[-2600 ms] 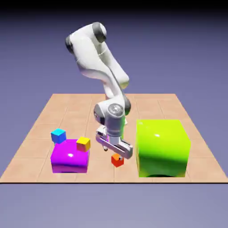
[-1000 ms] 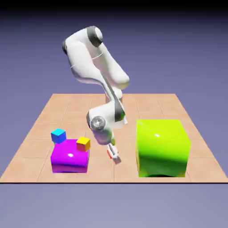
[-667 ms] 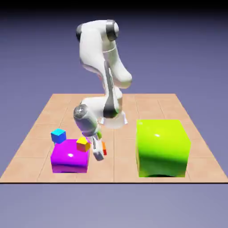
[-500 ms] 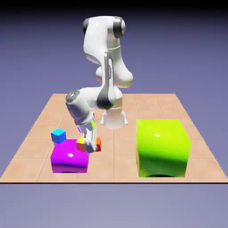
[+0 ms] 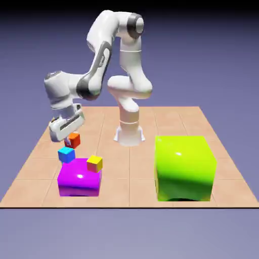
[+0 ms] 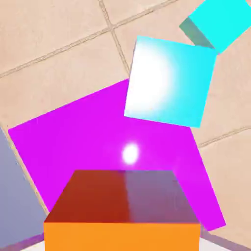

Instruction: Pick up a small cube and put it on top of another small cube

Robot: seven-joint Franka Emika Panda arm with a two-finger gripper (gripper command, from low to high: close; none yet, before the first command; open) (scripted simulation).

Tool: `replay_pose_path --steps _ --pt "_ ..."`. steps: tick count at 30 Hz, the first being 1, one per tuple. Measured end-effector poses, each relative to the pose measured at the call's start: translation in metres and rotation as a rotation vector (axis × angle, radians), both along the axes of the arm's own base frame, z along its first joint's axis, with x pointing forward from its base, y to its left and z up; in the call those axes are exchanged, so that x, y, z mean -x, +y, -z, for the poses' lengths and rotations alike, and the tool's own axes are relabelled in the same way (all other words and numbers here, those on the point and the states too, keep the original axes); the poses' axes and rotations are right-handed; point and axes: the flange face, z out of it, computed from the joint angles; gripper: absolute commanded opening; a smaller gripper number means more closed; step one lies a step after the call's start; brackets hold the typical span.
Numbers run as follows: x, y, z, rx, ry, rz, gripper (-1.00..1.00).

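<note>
I have my gripper [image 5: 71, 137] pinched shut on the small cube [image 5: 74, 139], a light, rigid, likely slick block gripped by opposite flat sides, hanging just above another small cube [image 5: 66, 154].

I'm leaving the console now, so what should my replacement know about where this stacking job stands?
End effector: shut on the orange-red cube, which it holds in the air above the table.
Blue cube: stands on the purple block, just below the held cube and slightly toward the exterior view's left.
Yellow-orange cube: sits on the purple block, not part of the job.
Green block: far off at the exterior view's right.
Done: pick-up and most of the carry.
Left: line the cube up over the blue one, lower it, open, back off.
</note>
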Motion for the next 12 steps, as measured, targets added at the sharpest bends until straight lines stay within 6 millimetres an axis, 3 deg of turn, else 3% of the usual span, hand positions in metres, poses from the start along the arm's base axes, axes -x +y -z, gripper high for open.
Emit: replay_pose_path --steps 3,5,9,10,12 --pt "0.03 -0.025 -0.005 0.01 0.017 0.084 -1.0" --pt "0.033 -0.027 -0.005 0.011 0.018 0.092 -1.0" --pt "0.027 -0.019 0.06 0.011 0.017 0.087 -1.0" --pt "0.025 -0.017 0.064 0.012 0.017 0.083 1.0" --pt "0.024 -0.015 0.064 0.012 0.018 0.076 1.0"
